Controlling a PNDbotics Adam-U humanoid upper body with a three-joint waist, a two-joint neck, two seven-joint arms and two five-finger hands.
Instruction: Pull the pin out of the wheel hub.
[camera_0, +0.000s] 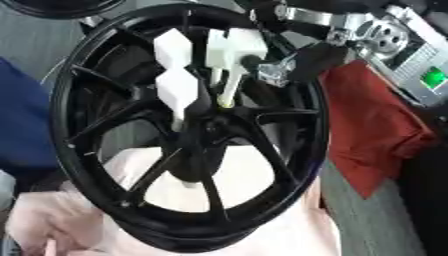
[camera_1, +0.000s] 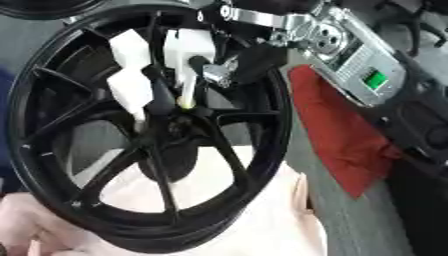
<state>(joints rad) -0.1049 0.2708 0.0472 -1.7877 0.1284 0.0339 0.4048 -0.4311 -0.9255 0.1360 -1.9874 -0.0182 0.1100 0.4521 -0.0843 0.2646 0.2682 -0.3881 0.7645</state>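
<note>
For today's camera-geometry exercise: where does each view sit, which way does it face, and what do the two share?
Left eye view: from the robot's head, looking down at the black wheel; the right robot hand enters from the upper right.
Right eye view: beside it, facing likewise; the arm's silver joint shows more fully.
Shared: wheel, white pin, red cloth.

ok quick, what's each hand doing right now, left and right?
Left hand: not in view.
Right hand: at the white pin by the wheel hub; fingers too hidden to tell whether they hold it.

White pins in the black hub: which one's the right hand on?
The blocky-headed white plastic pin nearer the black wheel's right rim: the right hand is at it. The other white pins stand untouched.
</note>
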